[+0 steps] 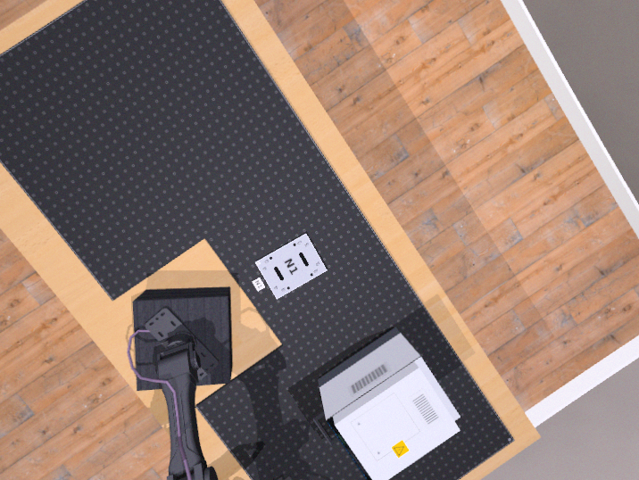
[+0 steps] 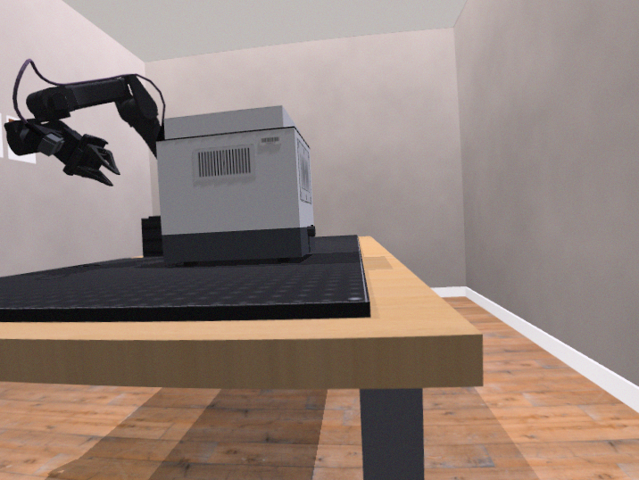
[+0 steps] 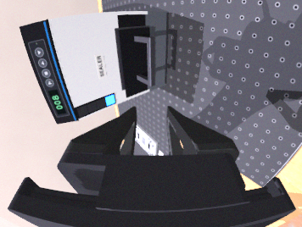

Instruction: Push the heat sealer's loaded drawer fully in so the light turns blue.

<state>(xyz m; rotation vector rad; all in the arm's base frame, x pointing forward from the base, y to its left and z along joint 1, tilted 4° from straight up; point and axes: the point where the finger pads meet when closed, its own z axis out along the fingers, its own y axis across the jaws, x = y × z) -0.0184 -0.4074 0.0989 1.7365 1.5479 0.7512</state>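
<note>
- where are the jaws (image 2: 116,179) from your side of the room?
- up in the air, out in front of the sealer (image 1: 392,417) (image 2: 232,201) (image 3: 81,55) and apart from it. released, fingers part-way open, nothing between them. the black arm (image 1: 178,412) (image 2: 97,93) bends down to them.
- and the drawer (image 3: 131,55)?
- at the sealer's opening, its dark front close to the body. the handle (image 3: 148,63) sticks out, untouched, casting a shadow on the dotted mat (image 1: 170,128) (image 2: 206,288) (image 3: 254,55). sheet and frame hidden inside; can't tell how they lie.
- colour of the light (image 3: 110,100)?
- bright blue, at a corner of the front. green digits on the panel (image 3: 47,72) too, beside round buttons.
- how does the sealer stand?
- upright on the mat, near a corner of the tabletop (image 1: 379,216) (image 2: 413,310) (image 3: 288,169). yellow warning label (image 1: 400,449) on top, slotted vent (image 2: 224,161) on one wall.
- anything else noted?
- a pale plate marked n1 (image 1: 290,265) (image 3: 147,139), flat on the mat, well apart from the sealer. a small white tag (image 1: 258,284) (image 3: 160,153) lies just beside it.
</note>
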